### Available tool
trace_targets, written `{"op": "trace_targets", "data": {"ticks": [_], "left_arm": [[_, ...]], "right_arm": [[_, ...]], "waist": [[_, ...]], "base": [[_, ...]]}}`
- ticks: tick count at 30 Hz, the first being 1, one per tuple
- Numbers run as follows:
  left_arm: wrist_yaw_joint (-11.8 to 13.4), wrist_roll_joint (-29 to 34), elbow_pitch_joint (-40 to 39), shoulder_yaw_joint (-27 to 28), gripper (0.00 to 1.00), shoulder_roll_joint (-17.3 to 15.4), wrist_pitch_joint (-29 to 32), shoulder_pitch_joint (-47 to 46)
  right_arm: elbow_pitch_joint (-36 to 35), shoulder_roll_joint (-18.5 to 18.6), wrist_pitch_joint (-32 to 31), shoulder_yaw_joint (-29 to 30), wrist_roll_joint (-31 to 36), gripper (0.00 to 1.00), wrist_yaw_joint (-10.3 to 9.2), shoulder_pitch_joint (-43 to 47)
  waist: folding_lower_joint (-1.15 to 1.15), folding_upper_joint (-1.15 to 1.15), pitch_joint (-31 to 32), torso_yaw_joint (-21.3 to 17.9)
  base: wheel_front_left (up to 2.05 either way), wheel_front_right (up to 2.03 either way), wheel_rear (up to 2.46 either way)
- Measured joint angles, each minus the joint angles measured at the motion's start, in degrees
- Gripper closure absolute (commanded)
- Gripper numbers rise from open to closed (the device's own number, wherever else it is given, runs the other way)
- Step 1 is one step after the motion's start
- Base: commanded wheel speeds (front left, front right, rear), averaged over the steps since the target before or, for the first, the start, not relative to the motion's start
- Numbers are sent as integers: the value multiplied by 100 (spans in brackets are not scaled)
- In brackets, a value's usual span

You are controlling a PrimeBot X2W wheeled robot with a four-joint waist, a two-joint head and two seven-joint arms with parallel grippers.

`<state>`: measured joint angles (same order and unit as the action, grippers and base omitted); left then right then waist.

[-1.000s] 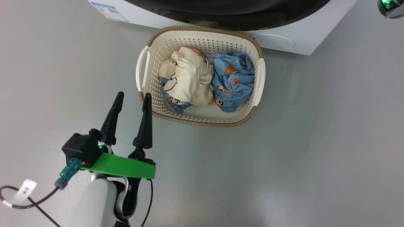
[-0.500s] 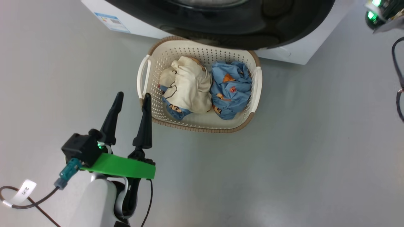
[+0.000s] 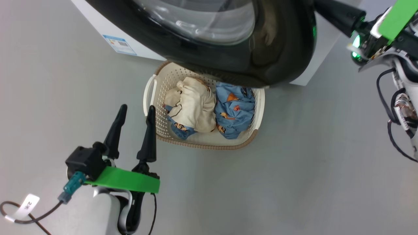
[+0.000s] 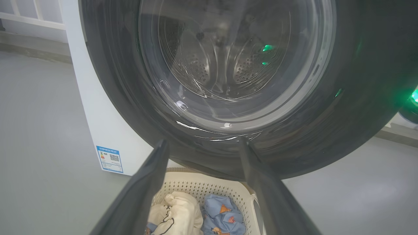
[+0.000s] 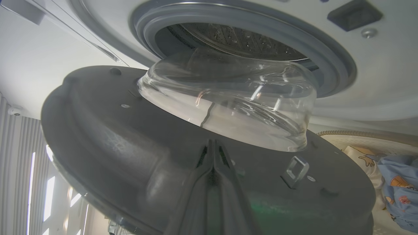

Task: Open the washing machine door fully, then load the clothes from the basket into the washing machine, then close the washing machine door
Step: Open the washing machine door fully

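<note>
1. The floor (image 3: 294, 182) is smooth, matt grey.
2. The washing machine (image 4: 94, 107) is a white box across the top of the head view, its upper part cut off. A blue label sticker (image 3: 119, 44) marks its lower corner. In the right wrist view a grey-blue rubber ring (image 5: 326, 55) circles the perforated steel drum (image 5: 241, 37).
3. The washing machine door (image 3: 281, 49) is round, with a wide glossy black frame and a bulging clear glass bowl (image 5: 228, 101). It stands partly swung out. It now covers the basket's far rim, which showed a second ago, though the whole head view has shifted too.
4. The basket (image 3: 205, 146) is cream perforated plastic with a brown woven-look rim and white handles (image 3: 148, 94). It sits on the floor at centre frame, just before the machine.
5. The right end effector (image 5: 214, 147) has its fingers pressed together along the door's matt grey inner face, below the bowl. Contact is hard to judge. In the head view, upper right, the door hides its tips.
6. The left end effector (image 3: 137, 111), lower left, is spread wide beside the basket's near-left corner, posed as before.
7. The clothes lie crumpled in the basket, the cream garment (image 3: 192, 104) on the left touching the blue garment (image 3: 235, 112) on the right.
</note>
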<state>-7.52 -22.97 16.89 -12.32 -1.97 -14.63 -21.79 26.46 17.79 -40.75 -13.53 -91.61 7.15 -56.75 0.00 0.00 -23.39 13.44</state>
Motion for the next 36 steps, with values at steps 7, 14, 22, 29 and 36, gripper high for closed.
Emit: {"op": "trace_targets", "data": {"ticks": [7, 14, 22, 29, 36], "left_arm": [[0, 45, 2, 65, 0, -2, 0, 124], [0, 93, 8, 121, 0, -3, 0, 339], [0, 148, 9, 124, 0, -7, 0, 583], [0, 148, 10, 110, 0, -7, 0, 611], [0, 147, 11, 108, 0, -8, 0, 710]], "right_arm": [[-115, -77, -205, -152, 0, 100, 0, 252], [-272, -186, -397, -336, 0, 100, 0, 569], [-565, -409, -683, -568, -13, 100, 0, 1047], [-746, -571, -866, -726, -16, 100, 0, 1301], [-913, -735, -1007, -845, -18, 100, 0, 1502]], "waist": [[0, 0, 219, 0], [0, 0, 428, 23], [0, 0, 717, 49], [0, 0, 860, 112], [0, 0, 948, 228]], "base": [[0, 0, 0], [0, 0, 0], [0, 0, 0], [0, 0, 0], [0, 0, 0]]}}
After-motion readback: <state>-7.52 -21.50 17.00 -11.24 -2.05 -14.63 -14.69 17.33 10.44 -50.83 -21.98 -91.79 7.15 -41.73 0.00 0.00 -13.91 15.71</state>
